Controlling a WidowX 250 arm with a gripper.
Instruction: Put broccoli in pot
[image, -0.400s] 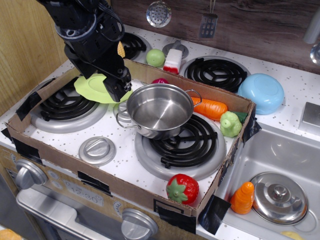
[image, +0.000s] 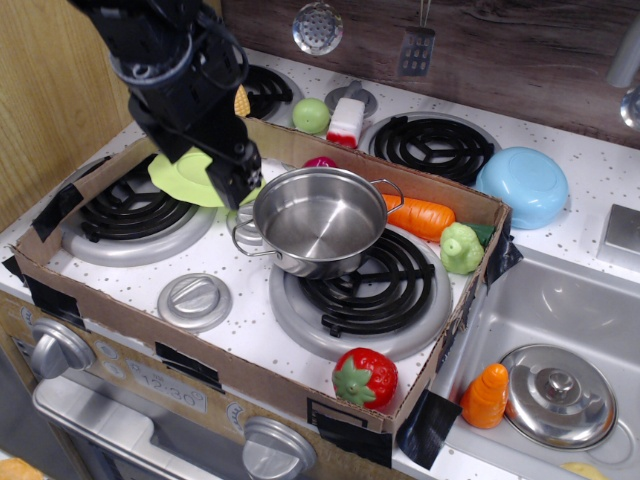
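The broccoli (image: 461, 248) is a pale green lumpy toy lying against the right wall of the cardboard box, beside the carrot (image: 425, 216). The shiny steel pot (image: 318, 222) stands upright and empty in the middle of the box, partly over the front right burner. My black gripper (image: 237, 185) hangs just left of the pot's rim, over the lime-green plate (image: 190, 178), far from the broccoli. Its fingers are dark against the arm, so I cannot see how the jaws stand.
The cardboard box wall (image: 250, 385) rings the stove top. A strawberry (image: 365, 377) lies at the front; a light-green ball (image: 311, 115) and a blue bowl (image: 522, 185) sit behind. A steel lid (image: 558, 393) and an orange toy (image: 486, 397) lie in the sink.
The arm is still about where it was. Nothing else has moved.
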